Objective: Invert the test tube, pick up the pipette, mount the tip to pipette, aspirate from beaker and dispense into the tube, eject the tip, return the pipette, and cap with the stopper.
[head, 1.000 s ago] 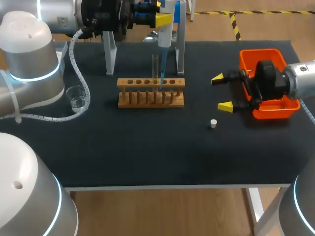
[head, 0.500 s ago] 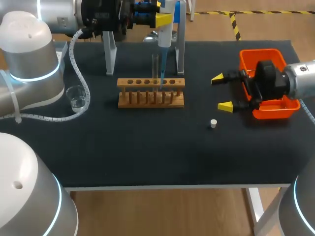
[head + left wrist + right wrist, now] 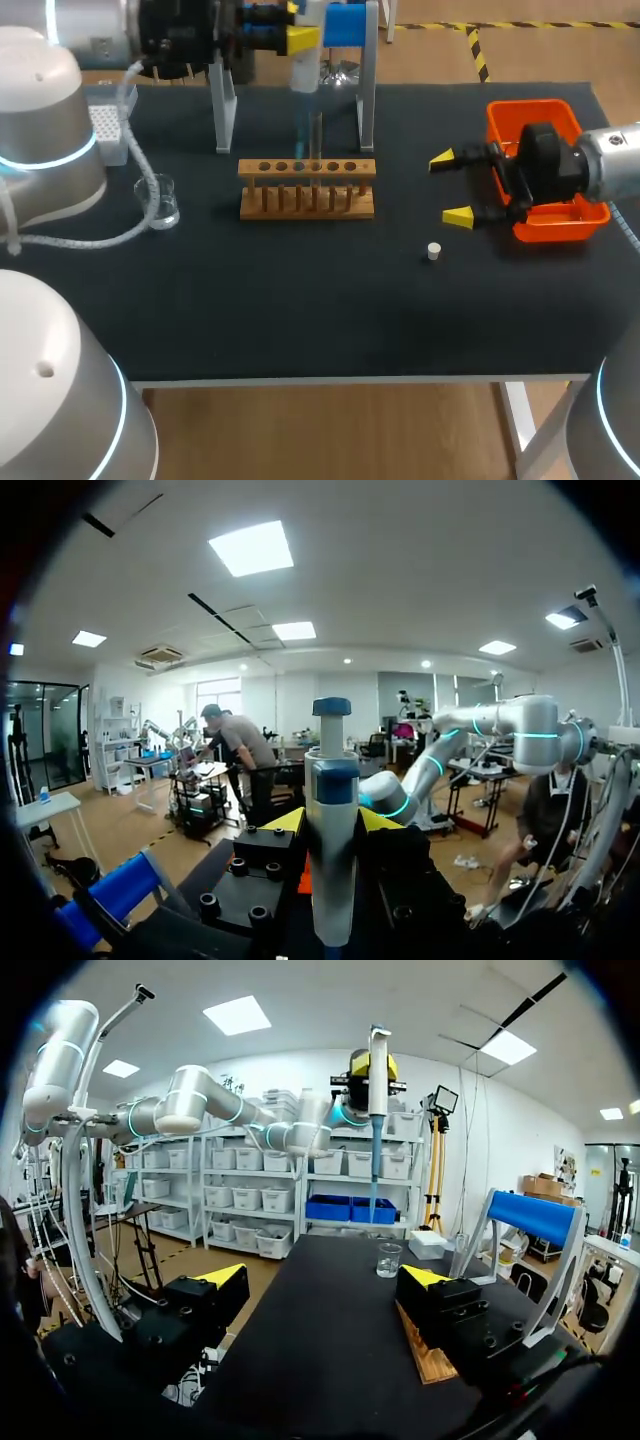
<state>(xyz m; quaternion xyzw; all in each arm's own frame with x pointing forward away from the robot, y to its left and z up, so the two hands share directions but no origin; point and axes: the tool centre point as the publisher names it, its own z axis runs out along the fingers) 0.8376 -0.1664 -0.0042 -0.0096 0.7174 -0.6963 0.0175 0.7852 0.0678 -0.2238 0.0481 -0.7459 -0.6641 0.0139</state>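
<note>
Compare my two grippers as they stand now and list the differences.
The left gripper is shut on the pipette, which it holds upright; the right gripper is open with nothing between its fingers. The left gripper is up behind the wooden rack; the right gripper is low, beside the orange bin. Both are yellow-tipped two-finger grippers.

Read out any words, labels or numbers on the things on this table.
None can be read: the pipette, wooden rack, beaker, orange bin and stopper show no legible words, numbers or signs.
</note>
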